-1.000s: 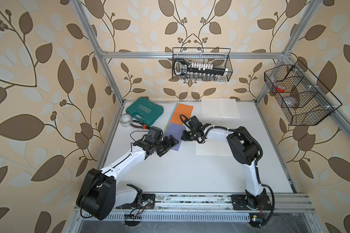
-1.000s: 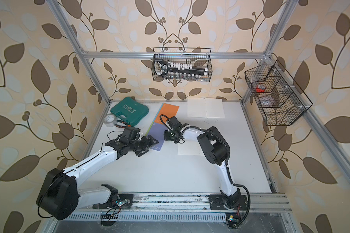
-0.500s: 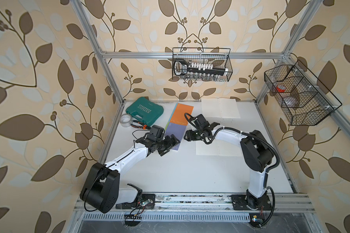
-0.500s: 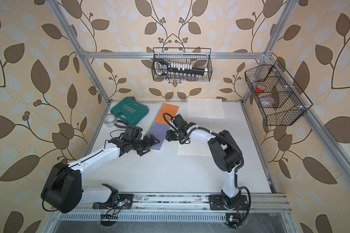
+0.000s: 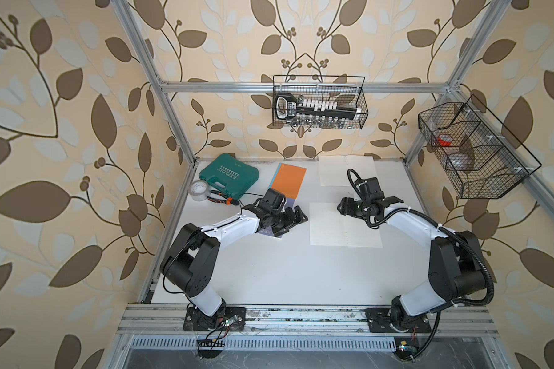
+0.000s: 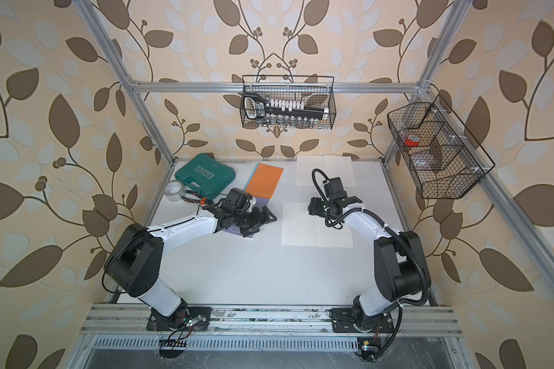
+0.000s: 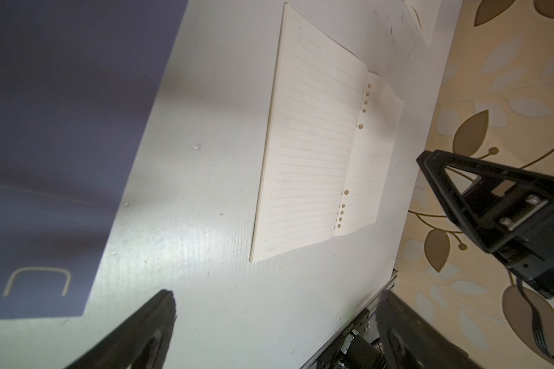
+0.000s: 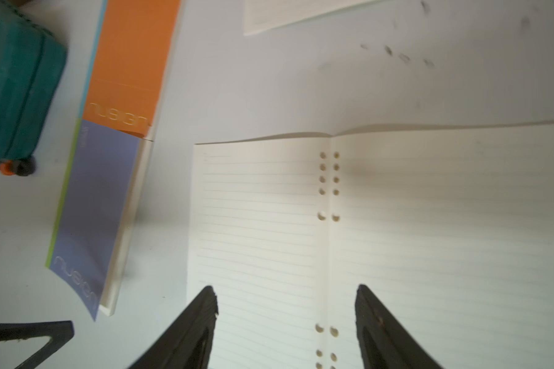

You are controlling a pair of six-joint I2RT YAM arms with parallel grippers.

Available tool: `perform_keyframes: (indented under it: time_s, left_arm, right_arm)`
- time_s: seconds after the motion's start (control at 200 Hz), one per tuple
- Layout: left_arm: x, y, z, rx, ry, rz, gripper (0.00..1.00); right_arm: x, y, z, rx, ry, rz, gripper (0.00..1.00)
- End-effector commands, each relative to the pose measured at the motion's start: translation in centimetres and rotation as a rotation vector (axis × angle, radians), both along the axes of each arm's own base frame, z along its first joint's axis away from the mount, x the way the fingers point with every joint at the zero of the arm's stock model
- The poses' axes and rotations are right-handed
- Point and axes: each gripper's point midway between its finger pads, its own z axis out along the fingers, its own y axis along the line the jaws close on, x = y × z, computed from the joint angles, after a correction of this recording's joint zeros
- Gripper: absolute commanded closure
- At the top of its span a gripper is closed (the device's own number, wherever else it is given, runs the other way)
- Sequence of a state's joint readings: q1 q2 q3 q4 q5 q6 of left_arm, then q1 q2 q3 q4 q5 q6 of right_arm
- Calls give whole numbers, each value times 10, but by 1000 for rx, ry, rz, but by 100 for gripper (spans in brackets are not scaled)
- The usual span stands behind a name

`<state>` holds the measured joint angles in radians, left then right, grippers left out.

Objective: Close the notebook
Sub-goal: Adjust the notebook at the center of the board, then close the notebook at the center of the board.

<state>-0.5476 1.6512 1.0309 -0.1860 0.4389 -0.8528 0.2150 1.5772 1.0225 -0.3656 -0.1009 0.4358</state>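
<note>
We are seeing the notebook (image 5: 345, 225) lying open, flat, 3 o'clock of tabletop (image 5: 269, 271) centre. Right claw (image 5: 342, 207) is hovering part-spread, empty, over its 12 o'clock edge; left claw (image 5: 299, 218) is gaping wide, empty, at its 9 o'clock. Pages are looking light, floppy; we are favouring an outer-edge pinch.

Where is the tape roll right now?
In both top views the tape roll lies at the far left edge of the table, beside the green case, with the pliers next to it.

green tool case (image 5: 228, 174) | tape roll (image 5: 200, 190) just beside it | pliers (image 5: 219, 199) | wire basket (image 5: 317, 77) on back wall
</note>
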Motion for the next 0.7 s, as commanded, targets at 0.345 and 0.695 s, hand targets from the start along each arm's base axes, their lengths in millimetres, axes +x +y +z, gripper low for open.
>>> perform_keyframes:
  time_s: [0.345,0.695]
  left_arm:
    - [27,-48,-12,-17,-51,-55,1]
    - [29,-57,-42,50,-28,-20,1]
  right_arm:
    - [-21,-30,-27,9,58,-75,33]
    - [-22,-19,-51,14,111,-54,34]
